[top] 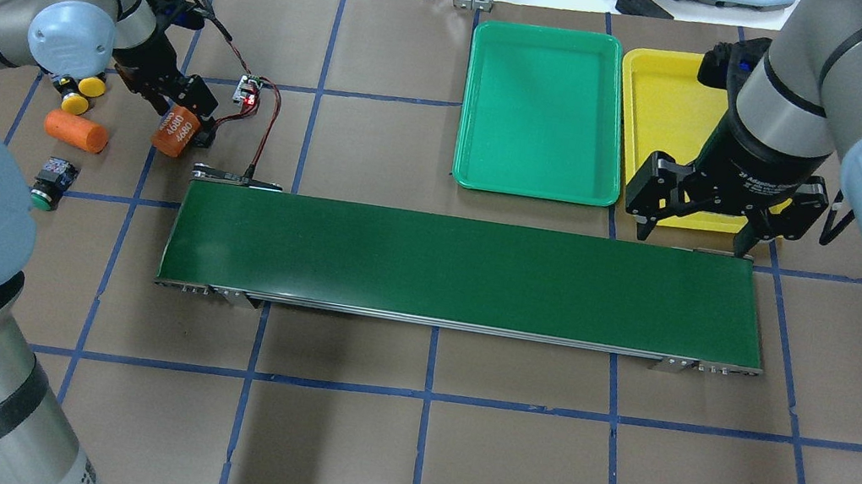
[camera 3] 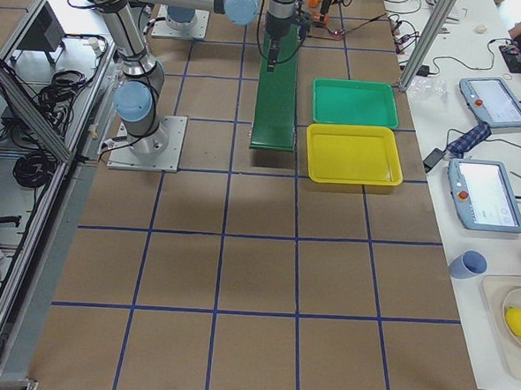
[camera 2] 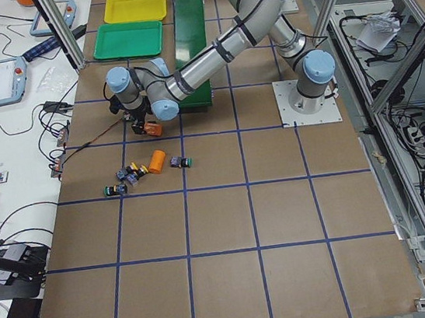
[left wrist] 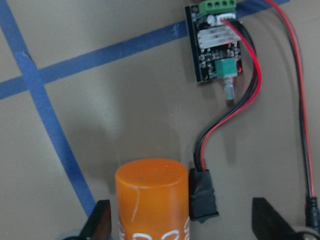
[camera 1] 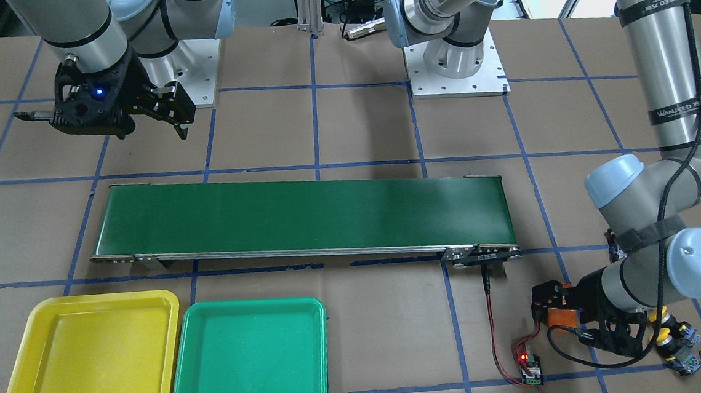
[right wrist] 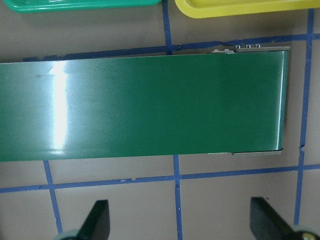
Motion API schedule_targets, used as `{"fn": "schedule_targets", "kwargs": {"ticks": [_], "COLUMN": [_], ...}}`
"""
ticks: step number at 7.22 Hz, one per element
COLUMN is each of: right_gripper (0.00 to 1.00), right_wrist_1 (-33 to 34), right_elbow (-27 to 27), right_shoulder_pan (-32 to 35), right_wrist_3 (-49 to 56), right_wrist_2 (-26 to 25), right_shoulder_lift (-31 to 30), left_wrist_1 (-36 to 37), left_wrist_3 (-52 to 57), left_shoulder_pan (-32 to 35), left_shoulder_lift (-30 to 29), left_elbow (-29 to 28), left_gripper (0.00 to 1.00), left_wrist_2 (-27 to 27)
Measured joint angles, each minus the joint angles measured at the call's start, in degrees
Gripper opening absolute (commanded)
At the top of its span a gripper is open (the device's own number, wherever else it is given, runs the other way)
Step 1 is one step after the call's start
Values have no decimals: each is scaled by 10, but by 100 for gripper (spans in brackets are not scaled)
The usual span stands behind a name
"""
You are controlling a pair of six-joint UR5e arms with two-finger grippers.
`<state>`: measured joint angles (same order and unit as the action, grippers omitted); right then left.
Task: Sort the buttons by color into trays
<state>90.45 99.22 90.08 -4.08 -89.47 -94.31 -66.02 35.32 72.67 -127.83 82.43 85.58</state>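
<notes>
Two yellow-capped buttons and one green-capped button lie at the table's left end; another green-capped button shows in the exterior left view. My left gripper is open around an orange cylinder marked "4680", which sits against one finger. My right gripper is open and empty over the belt's right end, in front of the yellow tray. The green tray lies beside it. Both trays hold nothing.
The long dark green conveyor belt spans the table's middle. A second orange cylinder lies among the buttons. A small controller board with red and black wires sits just beyond my left gripper.
</notes>
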Motion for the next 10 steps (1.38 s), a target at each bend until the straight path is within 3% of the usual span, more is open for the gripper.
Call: {"fn": "schedule_targets", "kwargs": {"ticks": [1,2,3,7,9,10], "right_gripper": [100,100,100,100,100,100], "right_wrist_1": [0,0,1,1,0,0], "right_elbow": [5,11,15,18,18,18], "right_shoulder_pan": [0,0,0,0,0,0], "right_wrist_3": [0,2,3,2,2,2], "right_wrist_2": [0,0,1,-1,-1,0], "right_shoulder_lift": [-1,-2,-3,-3,-4,-4], "left_wrist_1": [-1,-5,-14,-69,-130,-144], "left_wrist_3": [2,2,3,55,165,224], "left_shoulder_pan": [-8,-13,-17,-19,-2,21], "left_shoulder_lift": [-1,-1,-1,31,104,151], "left_elbow": [2,4,4,3,26,65], "left_gripper": [52,21,2,0,0,0], "left_wrist_2": [3,7,9,16,36,41]}}
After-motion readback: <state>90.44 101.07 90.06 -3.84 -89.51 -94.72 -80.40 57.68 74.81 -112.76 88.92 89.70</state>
